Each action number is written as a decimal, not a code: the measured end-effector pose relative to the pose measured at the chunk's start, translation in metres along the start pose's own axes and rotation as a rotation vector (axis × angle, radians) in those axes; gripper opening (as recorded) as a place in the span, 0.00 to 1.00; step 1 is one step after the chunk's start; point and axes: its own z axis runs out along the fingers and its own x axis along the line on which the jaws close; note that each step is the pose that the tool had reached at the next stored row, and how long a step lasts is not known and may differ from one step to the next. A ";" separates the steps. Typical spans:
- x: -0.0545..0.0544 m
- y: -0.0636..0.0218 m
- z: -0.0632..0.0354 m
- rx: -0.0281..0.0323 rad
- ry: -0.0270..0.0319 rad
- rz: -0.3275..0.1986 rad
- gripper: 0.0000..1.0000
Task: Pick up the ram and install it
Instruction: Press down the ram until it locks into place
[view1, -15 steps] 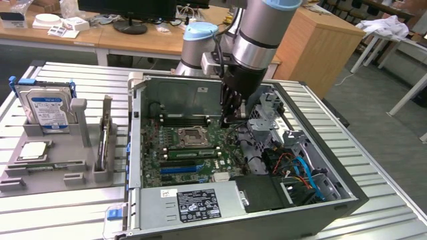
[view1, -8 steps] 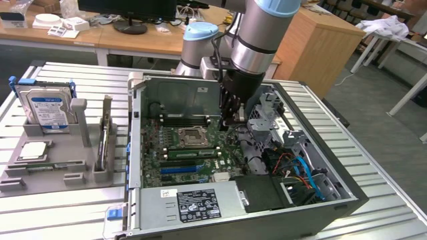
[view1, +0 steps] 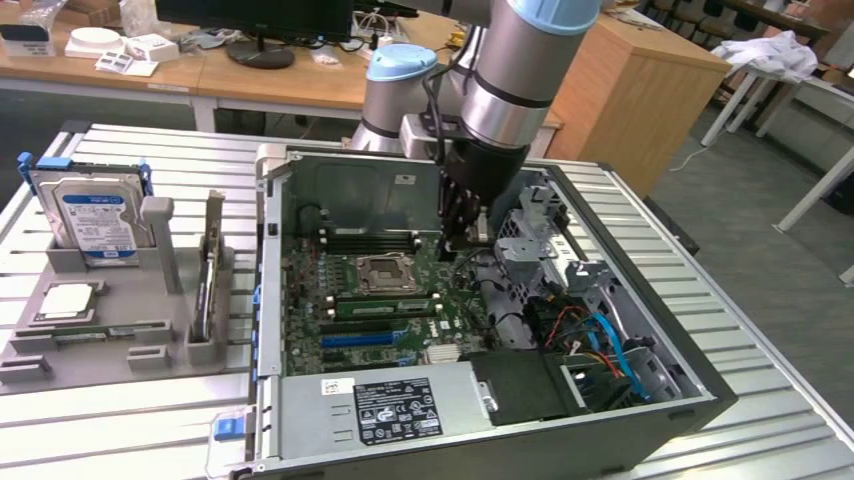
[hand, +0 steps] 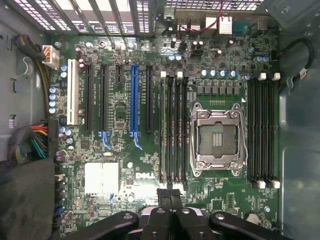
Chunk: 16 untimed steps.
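Note:
The ram (view1: 380, 305), a long green stick with black chips, stands on edge in a slot next to the empty processor socket (view1: 387, 270) inside the open computer case (view1: 694, 385). In the wrist view that bank of memory slots (hand: 172, 130) lies beside the socket (hand: 217, 137). My gripper (view1: 451, 243) hangs inside the case over the motherboard, near the ram and above it. Its fingers (hand: 165, 196) are shut together with nothing between them, just off the end of the slots.
A grey rack (view1: 80, 350) at the exterior view's left holds a hard drive (view1: 94, 215), a silver processor chip (view1: 67, 300) and a thin board on edge (view1: 210, 270). Drive cage, cables (view1: 601, 335) and power supply (view1: 400, 405) crowd the case's near and right sides.

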 end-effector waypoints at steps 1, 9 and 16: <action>-0.001 0.0000 0.0003 0.0001 -0.0001 0.000 0.11; -0.003 -0.0001 0.0022 0.0001 -0.0002 0.000 0.11; -0.002 -0.0003 0.0107 0.0000 0.0001 0.000 0.11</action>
